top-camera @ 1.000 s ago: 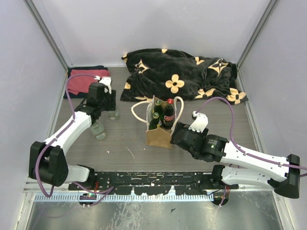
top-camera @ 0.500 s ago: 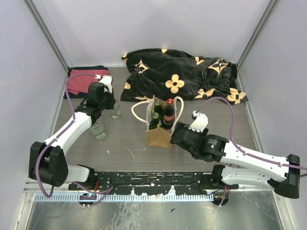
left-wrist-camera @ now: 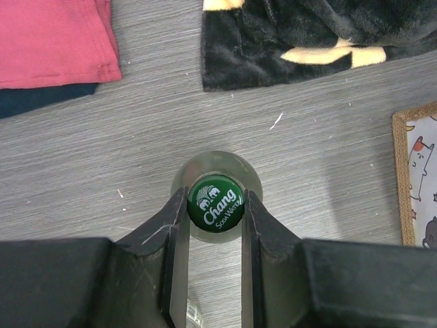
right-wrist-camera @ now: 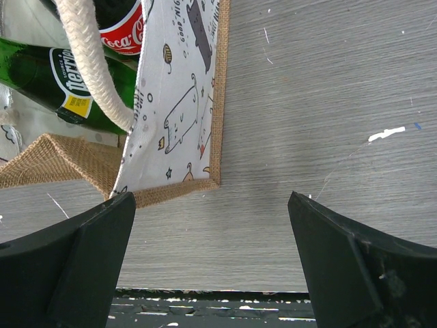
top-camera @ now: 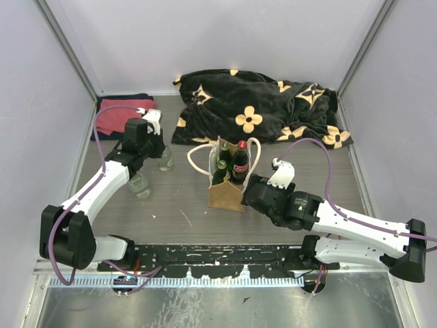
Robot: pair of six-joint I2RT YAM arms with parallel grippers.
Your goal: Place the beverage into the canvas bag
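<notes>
Left gripper: fingers pressed against both sides of the green cap of an upright bottle directly beneath it.
Right gripper: spread wide, holding nothing, above the table.
Bag: upright just ahead-left of the right gripper, with other bottles inside.

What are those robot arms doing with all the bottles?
They are packing drinks into the canvas bag. The left gripper has its jaws closed on the green cap of a soda water bottle standing on the table. The bag stands upright and holds a cola bottle and green bottles. The right gripper sits open beside the bag. Another clear bottle stands nearby on the table.
</notes>
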